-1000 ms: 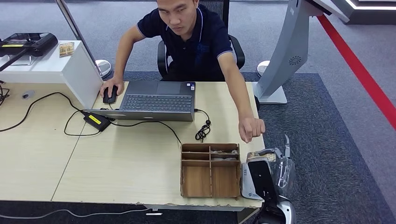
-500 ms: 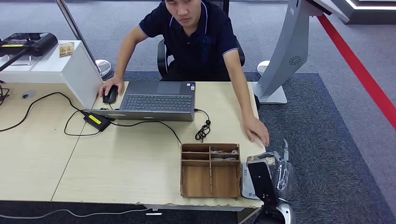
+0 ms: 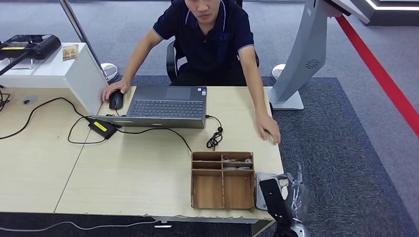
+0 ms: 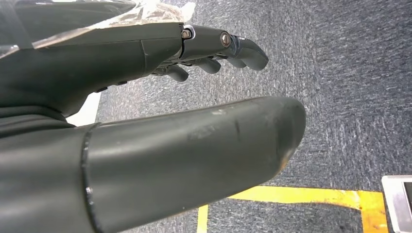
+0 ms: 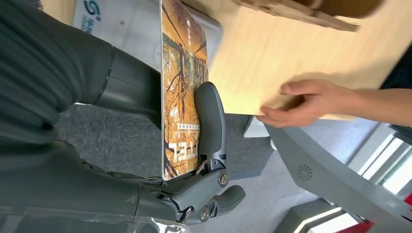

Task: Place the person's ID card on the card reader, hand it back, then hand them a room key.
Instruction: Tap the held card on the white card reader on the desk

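ID card (image 5: 183,92) — thin, glossy, orange-printed — is pinched between thumb and fingers of the right hand (image 5: 194,160), just above the white card reader (image 3: 261,193) at the pale wood table (image 3: 123,168) edge; reading, hand-back and room key all look pending. Left hand (image 4: 160,121) empty, fingers apart over grey carpet.

The left hand (image 4: 160,97) hangs over dark grey carpet (image 4: 340,92) — thumb thick and near the lens, darker fingers (image 4: 228,46) curled loosely beyond it, holding nothing. A yellow floor line (image 4: 301,196) crosses the carpet, and a pale object (image 4: 398,204) sits just beside it
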Tool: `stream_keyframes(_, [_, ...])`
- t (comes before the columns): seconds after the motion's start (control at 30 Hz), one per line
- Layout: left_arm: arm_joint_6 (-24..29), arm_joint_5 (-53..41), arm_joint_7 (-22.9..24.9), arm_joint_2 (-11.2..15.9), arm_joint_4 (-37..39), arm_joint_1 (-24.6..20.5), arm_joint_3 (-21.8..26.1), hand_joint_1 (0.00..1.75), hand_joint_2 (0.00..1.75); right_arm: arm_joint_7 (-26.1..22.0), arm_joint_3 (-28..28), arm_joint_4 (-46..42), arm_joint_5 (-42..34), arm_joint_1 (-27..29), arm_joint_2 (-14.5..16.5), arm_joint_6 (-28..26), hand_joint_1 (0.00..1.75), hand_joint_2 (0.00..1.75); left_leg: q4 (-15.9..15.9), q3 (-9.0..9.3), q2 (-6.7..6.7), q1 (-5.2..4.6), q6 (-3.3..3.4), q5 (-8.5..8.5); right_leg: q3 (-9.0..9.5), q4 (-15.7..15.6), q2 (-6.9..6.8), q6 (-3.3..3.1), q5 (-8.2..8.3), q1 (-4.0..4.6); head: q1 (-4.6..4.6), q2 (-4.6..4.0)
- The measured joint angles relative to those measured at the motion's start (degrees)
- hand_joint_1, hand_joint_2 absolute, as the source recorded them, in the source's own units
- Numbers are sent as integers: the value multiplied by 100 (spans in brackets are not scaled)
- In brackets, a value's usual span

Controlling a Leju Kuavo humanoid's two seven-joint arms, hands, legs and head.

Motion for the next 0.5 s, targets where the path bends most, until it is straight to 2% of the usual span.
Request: stream_keyframes(0.5, [33, 78, 3, 9, 0, -5, -100, 0, 0, 378, 151, 515, 203, 23, -84, 0, 175, 175, 0, -2, 0, 0, 0, 0, -2, 0, 0, 0, -1, 0, 0, 0])
